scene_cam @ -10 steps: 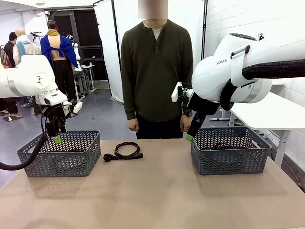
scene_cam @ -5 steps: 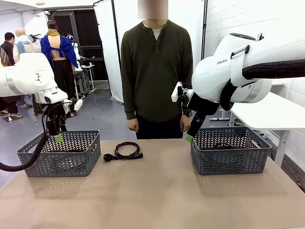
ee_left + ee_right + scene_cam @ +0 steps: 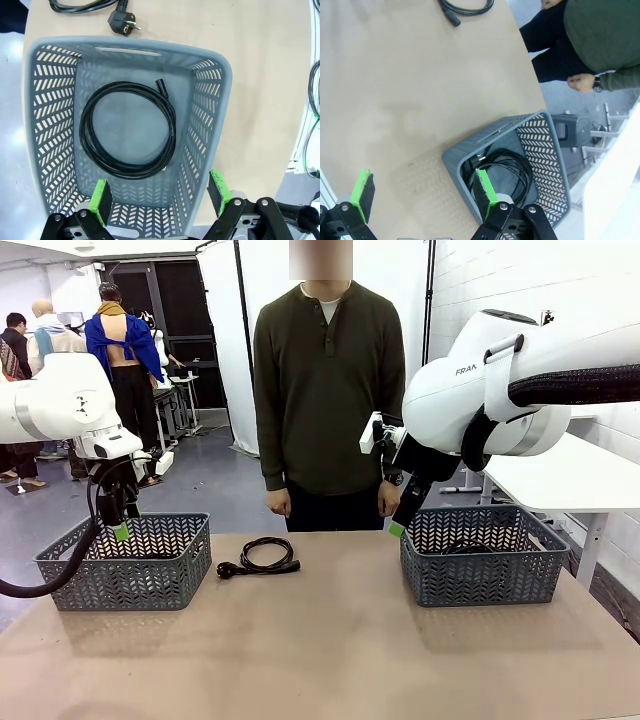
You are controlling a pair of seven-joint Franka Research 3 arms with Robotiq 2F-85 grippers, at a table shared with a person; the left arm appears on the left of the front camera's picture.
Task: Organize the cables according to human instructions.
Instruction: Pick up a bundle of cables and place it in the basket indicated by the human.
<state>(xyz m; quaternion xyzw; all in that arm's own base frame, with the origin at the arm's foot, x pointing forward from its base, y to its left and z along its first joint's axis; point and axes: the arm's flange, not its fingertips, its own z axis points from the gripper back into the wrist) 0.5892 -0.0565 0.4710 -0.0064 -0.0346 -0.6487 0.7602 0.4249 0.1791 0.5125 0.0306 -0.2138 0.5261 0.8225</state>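
Left basket [image 3: 210,125] holds one cable [image 3: 127,130] (coiled) — right basket [image 3: 547,145] holds cords [image 3: 512,170].

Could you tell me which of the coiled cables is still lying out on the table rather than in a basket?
The cable between the two baskets, in front of the person. The others lie inside the left basket and right basket.

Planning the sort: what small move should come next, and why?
Probably wait for the person's cue, then move the open left end effector toward the coiled cable on the table. It lies outside both baskets, nearer the left basket; both end effectors are empty.
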